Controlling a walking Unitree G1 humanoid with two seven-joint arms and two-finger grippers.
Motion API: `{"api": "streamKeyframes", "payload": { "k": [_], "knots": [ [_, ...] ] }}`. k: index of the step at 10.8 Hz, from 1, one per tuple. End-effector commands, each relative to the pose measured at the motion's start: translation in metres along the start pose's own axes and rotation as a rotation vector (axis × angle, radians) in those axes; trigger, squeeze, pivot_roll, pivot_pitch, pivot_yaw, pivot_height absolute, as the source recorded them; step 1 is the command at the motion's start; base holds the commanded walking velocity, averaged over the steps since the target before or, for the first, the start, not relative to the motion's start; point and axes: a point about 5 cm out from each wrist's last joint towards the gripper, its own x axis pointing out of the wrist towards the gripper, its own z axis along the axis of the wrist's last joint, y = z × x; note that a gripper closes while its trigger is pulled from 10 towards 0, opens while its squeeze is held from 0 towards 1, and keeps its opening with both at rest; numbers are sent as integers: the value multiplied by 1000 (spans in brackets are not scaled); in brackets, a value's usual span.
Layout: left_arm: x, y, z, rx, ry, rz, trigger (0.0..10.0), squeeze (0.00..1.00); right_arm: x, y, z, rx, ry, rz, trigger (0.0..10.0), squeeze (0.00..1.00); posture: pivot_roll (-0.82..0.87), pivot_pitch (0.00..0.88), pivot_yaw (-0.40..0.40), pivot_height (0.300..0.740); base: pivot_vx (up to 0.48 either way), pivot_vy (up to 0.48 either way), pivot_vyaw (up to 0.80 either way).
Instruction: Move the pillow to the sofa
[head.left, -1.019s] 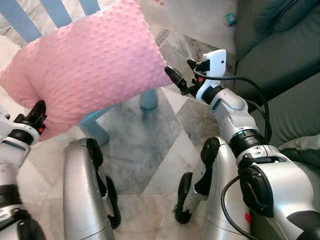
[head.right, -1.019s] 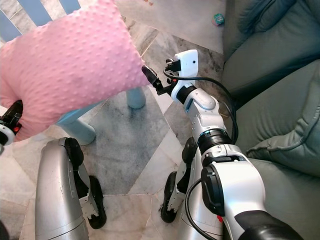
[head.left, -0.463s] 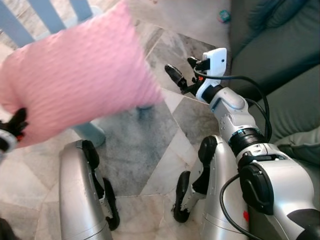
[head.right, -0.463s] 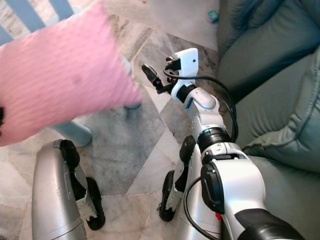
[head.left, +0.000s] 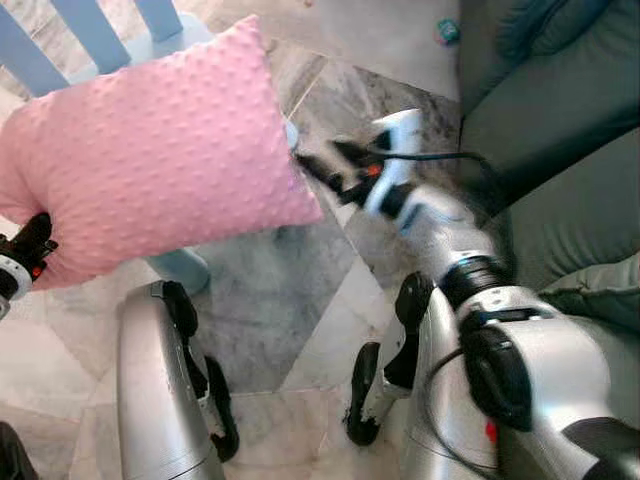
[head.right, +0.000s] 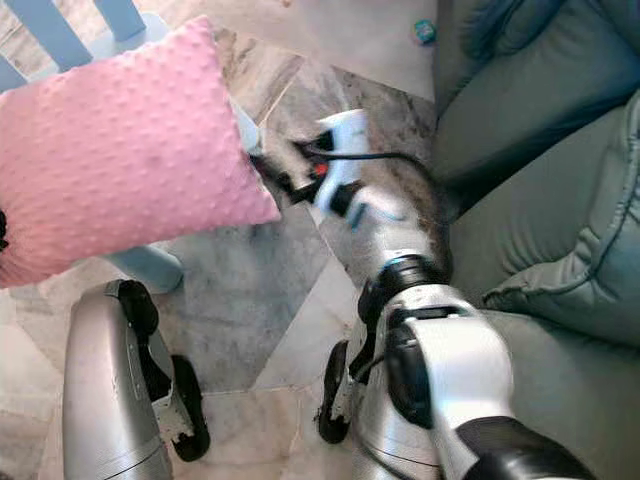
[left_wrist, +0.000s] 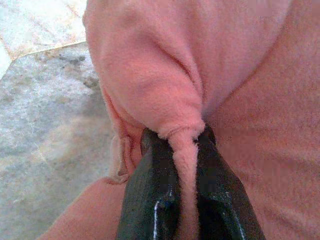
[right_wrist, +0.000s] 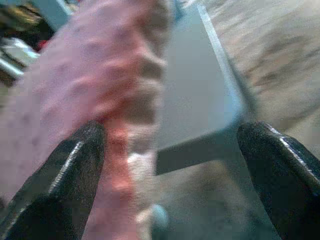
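Since a second ago the right end effector has swung across from open air to the pillow's right edge, and its arm is blurred with motion. Its two black fingers stand wide apart, one touching the pink fabric, the other on the far side with the blue chair's seat showing between them. The pillow has stayed held aloft in front of the robot, in much the same place.

The left end effector is clamped together on a pinched fold at the pillow's lower left corner, carrying it above the marble floor.

The blue chair stands directly behind and beneath the pillow, its slats rising at the upper left and one leg showing below the pink edge. The grey-green sofa is on the robot's right, its seat cushions just beside the right arm. A small teal object lies on the floor near the sofa's far corner.

Between chair and sofa lies a strip of open floor, and the robot's silver legs stand below.
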Motion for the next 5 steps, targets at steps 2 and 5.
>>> {"api": "streamKeyframes", "payload": {
  "k": [2,5],
  "knots": [
    [-3,10,-14,-1,49,32,0,0,3,5,3,25,-1,62,10000,0,62,521,-78,413,0,0,0],
    [-1,8,-16,5,52,24,0,0,-4,-7,7,-86,9,-66,10000,0,61,520,-77,413,0,0,0]
  ]
}}
